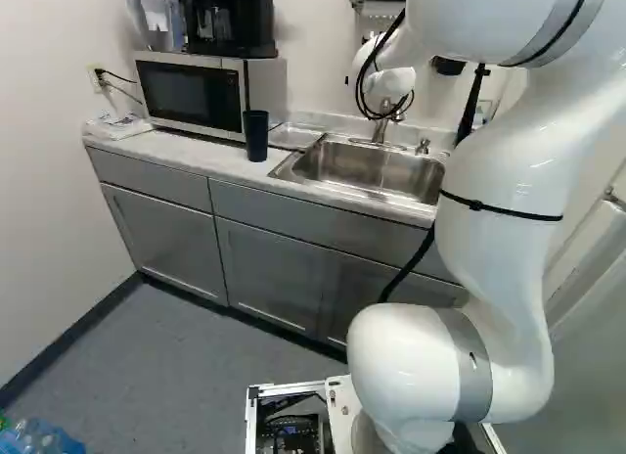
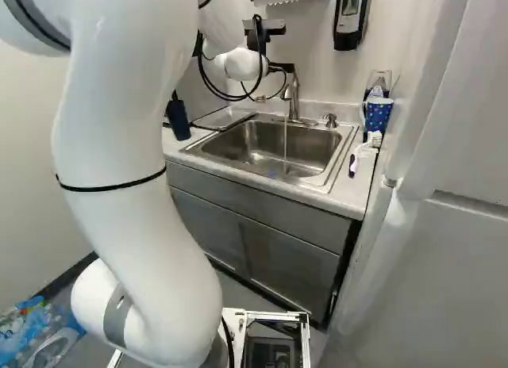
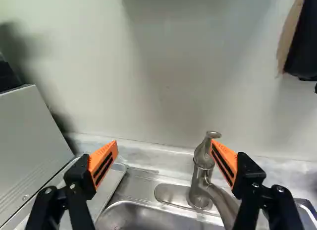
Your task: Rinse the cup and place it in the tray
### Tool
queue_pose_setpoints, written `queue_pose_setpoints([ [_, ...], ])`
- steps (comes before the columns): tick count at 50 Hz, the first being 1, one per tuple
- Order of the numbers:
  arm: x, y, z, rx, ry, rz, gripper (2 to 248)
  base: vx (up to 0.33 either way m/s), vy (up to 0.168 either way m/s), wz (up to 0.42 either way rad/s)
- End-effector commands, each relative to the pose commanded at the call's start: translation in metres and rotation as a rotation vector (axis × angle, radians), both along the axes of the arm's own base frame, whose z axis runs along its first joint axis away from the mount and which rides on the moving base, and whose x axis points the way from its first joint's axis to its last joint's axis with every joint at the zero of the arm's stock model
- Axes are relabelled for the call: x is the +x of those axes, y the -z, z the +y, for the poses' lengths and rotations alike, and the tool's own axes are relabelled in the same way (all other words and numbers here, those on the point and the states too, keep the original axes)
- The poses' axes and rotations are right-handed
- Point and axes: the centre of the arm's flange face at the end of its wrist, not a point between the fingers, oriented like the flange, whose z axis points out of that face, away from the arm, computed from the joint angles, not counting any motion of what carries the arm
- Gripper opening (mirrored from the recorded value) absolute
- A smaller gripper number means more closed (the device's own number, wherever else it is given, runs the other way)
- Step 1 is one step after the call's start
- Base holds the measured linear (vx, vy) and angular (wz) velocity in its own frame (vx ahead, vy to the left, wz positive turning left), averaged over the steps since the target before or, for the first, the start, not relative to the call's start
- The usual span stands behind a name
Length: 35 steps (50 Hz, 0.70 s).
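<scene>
- White arm (image 1: pixel 509 209) rising closest
- Black gripper (image 2: pixel 280 67) by the faucet (image 3: pixel 200 183), fingers spread wide
- Dark cup (image 1: pixel 256 136) upright on the counter (image 1: pixel 201 155), well apart, left of the gripper

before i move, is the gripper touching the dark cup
Apart. The right base view shows the dark cup down on the counter, with the gripper above and to its right, a plain gap between.

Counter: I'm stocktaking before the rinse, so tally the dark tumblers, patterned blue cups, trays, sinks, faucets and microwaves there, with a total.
Dark tumbler: 1
Patterned blue cup: 1
Tray: 1
Sink: 1
Faucet: 1
Microwave: 1
Total: 6
</scene>
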Motion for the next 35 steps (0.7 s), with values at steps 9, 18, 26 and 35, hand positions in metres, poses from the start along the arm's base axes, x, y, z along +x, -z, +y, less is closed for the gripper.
queue_pose_setpoints([
  [9,-0.018,-0.001,-0.003,0.001,0.010,0.005,247,0.000,0.000,0.000],
  [18,-0.036,-0.002,-0.006,0.002,0.022,0.008,247,0.000,0.000,0.000],
  [26,-0.052,-0.003,-0.010,0.002,0.034,0.011,247,0.000,0.000,0.000],
  [35,-0.070,-0.003,-0.014,0.003,0.047,0.013,247,0.000,0.000,0.000],
])
